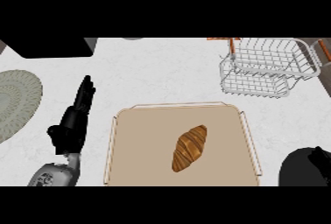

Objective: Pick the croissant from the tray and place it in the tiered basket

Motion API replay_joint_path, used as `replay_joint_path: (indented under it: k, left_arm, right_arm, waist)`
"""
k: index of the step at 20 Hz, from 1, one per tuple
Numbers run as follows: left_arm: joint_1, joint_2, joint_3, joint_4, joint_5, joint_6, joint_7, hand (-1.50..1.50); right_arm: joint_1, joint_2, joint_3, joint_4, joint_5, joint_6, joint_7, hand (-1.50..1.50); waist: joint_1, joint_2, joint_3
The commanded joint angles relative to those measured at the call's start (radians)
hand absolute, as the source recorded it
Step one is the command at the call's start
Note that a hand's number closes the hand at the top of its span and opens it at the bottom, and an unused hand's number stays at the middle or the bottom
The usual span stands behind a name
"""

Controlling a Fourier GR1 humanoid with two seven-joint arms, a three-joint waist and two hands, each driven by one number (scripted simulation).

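Note:
A brown croissant (189, 148) lies slanted in the middle of the tan tray (142, 144). At the far right stands the white wire tiered basket (268, 65), with nothing in it. My left hand (73, 118) rests to the left of the tray, fingers straight and pointing away, holding nothing. My right hand (307, 167) shows as a dark shape at the lower right, just right of the tray; it touches neither tray nor croissant.
A round woven mat (16, 103) lies at the left edge. A black block (55, 47) sits at the far left corner. The basket has orange handles. White counter (161, 70) stretches between tray and basket.

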State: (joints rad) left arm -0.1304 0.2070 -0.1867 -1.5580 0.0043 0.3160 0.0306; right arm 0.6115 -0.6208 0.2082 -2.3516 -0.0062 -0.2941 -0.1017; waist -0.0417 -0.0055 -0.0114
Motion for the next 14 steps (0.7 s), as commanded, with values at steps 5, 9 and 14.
replay_joint_path:
  k: [5, 9, 14]
  left_arm:
    - [-0.008, -0.004, -0.015, -0.009, -0.019, 0.003, 0.004, 0.0]
    - [-0.016, 0.004, -0.01, -0.019, -0.002, -0.018, 0.02, 0.0]
    - [-0.01, -0.014, -0.04, -0.034, -0.027, -0.004, 0.021, 0.0]
  right_arm:
    - [0.09, -0.283, -0.086, -0.211, 0.335, 0.041, 0.41, -1.5]
    - [0.055, -0.377, -0.101, -0.257, 0.32, 0.061, 0.582, -1.5]
    - [-0.051, -0.487, -0.083, -0.312, 0.263, 0.102, 0.81, -1.5]
  waist:
    - [0.031, 0.012, -0.007]
    - [0.047, 0.012, -0.009]
    - [0.065, 0.007, -0.005]
